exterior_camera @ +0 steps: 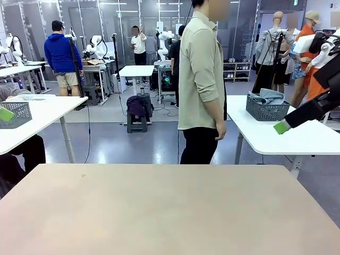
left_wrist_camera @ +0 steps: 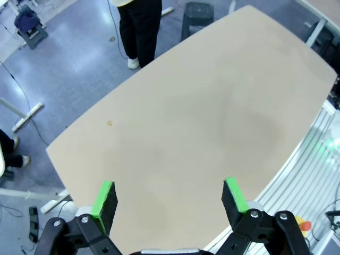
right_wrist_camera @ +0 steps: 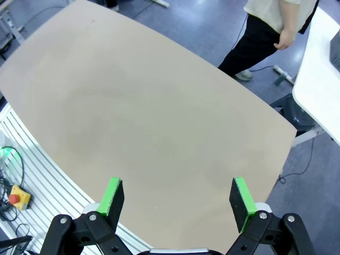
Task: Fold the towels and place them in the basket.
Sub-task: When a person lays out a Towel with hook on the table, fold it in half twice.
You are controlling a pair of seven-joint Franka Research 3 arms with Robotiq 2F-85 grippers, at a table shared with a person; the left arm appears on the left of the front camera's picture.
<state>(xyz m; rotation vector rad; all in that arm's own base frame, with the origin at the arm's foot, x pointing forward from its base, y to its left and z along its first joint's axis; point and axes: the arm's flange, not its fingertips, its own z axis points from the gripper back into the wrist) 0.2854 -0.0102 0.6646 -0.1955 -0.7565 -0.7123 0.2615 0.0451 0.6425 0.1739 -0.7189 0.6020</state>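
Left gripper [left_wrist_camera: 169, 187] and right gripper [right_wrist_camera: 179, 185], both wide open, nothing held.
Each one hangs high and points downward, green-padded fingers spread far apart. From the front, the right arm [exterior_camera: 328, 53] slants in from the upper right, and there's a green fingertip [exterior_camera: 280, 127] showing at its low end.

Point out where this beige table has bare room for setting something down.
The beige rectangular tabletop shows bare from the near edge to the far edge, where a person in a pale shirt stands; a small brown spot marks its far left. Nothing crowds it: the open left gripper and right gripper hang well above.
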